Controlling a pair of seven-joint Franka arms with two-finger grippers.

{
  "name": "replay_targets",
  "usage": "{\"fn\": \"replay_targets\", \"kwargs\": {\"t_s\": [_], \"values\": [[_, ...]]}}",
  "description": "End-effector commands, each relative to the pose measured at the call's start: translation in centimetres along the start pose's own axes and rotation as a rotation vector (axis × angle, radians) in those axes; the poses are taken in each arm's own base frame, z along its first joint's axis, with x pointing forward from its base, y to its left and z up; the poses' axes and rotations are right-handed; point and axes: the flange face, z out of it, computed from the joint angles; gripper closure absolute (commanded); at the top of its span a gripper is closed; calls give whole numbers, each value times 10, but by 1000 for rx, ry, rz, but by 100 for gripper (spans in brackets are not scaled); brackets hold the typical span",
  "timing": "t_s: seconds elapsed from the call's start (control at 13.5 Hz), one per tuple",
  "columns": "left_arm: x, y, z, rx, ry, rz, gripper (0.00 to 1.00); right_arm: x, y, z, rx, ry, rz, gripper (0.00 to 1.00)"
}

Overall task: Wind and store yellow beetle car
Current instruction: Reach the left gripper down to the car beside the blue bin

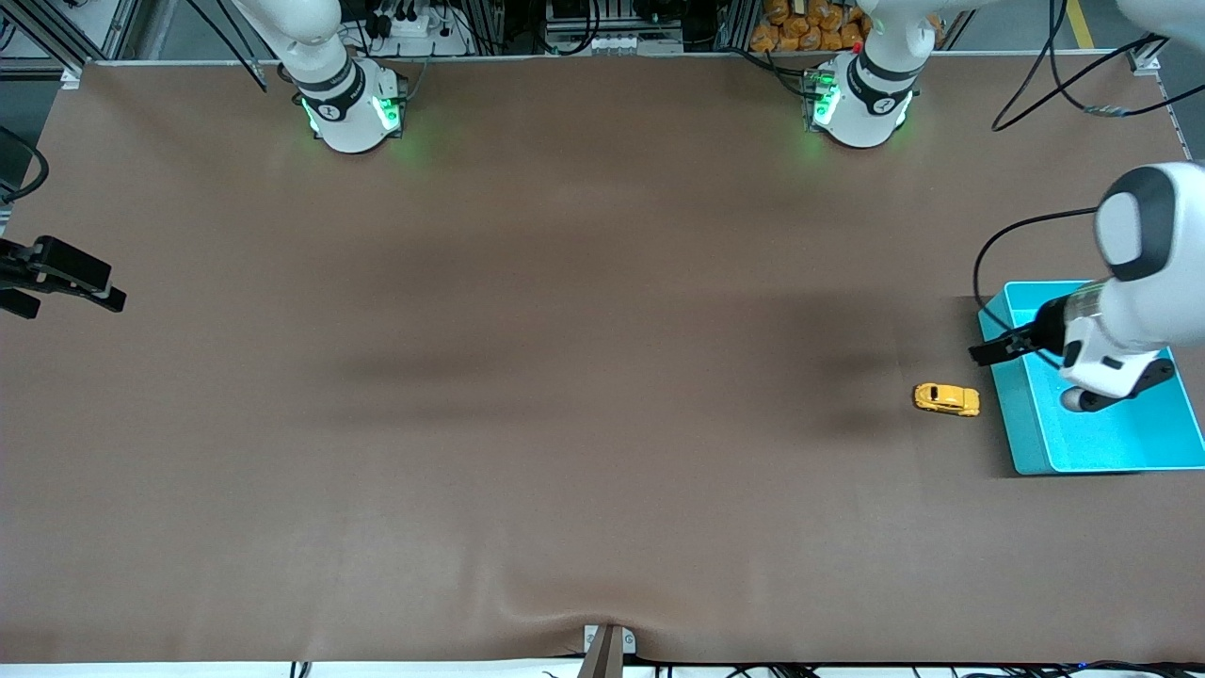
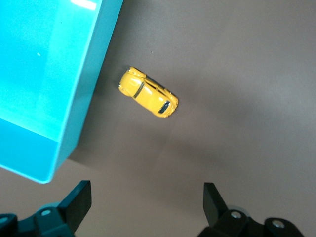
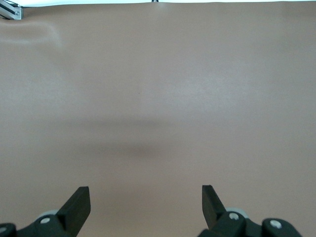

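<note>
Near left hand (image 1: 990,350), yellow beetle car (image 1: 946,399)

A turquoise bin (image 1: 1036,443) sits at the right edge of the frame on the brown bench (image 1: 565,377), open side up.

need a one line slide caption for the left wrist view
Open left tool hovers over the table, yellow car on its wheels beside the turquoise bin.

On the table (image 1: 565,377) are one car (image 1: 945,398) and one bin (image 1: 1111,443), with two grippers, the left gripper (image 1: 984,353) and the right gripper (image 1: 66,282).
</note>
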Motion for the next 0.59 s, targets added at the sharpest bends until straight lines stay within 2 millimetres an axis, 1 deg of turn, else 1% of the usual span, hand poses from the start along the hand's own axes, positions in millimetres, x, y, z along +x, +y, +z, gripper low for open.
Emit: {"fn": "replay_targets", "kwargs": {"t_s": [0.0,0.07,0.15,0.22,0.3,0.37,0.52], "values": [[7,12,29,-16,32,-172,0,-2,-2,-2,-26,-1,6,0],[9,14,39,-21,37,-235,0,-1,-4,-2,-29,0,2,0],[10,13,49,-31,48,-301,0,0,-16,2,-42,-5,-13,0],[11,12,60,-46,66,-368,0,3,-19,6,-62,-11,-14,0],[13,11,73,-73,91,-452,0,3,-20,6,-86,-10,-6,0],[18,10,83,-100,112,-553,0,1,-26,0,-110,-2,-2,0],[29,14,103,-140,129,-734,0,0,-29,-1,-136,-1,8,0]]}}
